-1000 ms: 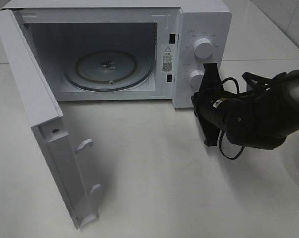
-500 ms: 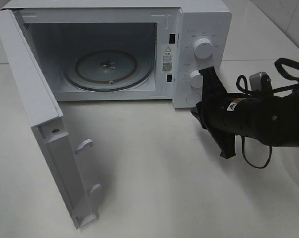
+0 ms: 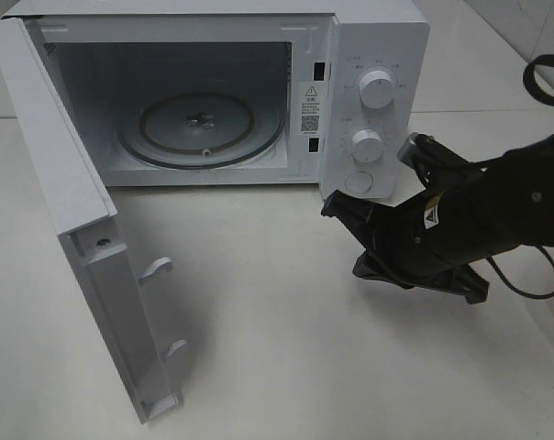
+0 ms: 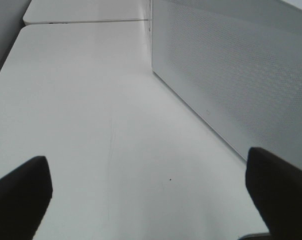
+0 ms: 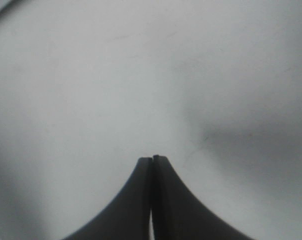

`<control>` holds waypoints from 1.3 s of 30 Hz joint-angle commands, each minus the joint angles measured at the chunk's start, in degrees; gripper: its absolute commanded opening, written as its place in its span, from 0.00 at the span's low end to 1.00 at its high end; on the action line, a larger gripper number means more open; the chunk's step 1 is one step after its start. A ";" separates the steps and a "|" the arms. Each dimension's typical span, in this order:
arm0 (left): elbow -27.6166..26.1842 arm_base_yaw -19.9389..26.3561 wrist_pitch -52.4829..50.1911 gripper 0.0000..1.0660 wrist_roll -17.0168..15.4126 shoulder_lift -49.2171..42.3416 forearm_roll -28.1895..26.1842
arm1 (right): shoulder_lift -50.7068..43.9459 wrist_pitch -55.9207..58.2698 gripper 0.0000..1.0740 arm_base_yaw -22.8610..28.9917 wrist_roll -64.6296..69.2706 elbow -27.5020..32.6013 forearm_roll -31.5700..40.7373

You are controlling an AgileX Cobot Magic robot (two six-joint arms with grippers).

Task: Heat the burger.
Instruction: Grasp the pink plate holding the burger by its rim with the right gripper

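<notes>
Exterior high view shows no burger; it is out of frame. The right claw [image 5: 152, 161], pressed together and empty, hangs just before the microwave [image 3: 373, 37], so a careless swing could knock the knobs [image 3: 376, 90]. The left claw [image 4: 148, 187] gapes. Beyond the right claw, the warning sticker [image 3: 310, 108] is too small to read.

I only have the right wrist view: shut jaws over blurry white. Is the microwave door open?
Observer: Yes, the door is swung wide open.
Reviewer: Anything inside?
Observer: Only the bare turntable; no burger shows in any view.
Reviewer: And the left gripper?
Observer: The left gripper is beside the microwave's perforated wall, jaws wide apart, holding nothing.
</notes>
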 commanded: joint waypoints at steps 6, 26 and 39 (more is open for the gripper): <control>0.23 -0.29 -0.80 0.94 -0.17 -1.43 -0.17 | -2.12 20.28 0.04 0.00 -23.32 -5.04 -1.55; 0.23 -0.29 -0.80 0.94 -0.17 -1.43 -0.17 | -14.67 41.20 0.52 -7.68 -45.26 -7.33 -3.90; 0.23 -0.29 -0.80 0.94 -0.17 -1.43 -0.17 | -18.28 45.61 0.90 -16.96 -44.75 -7.33 -11.63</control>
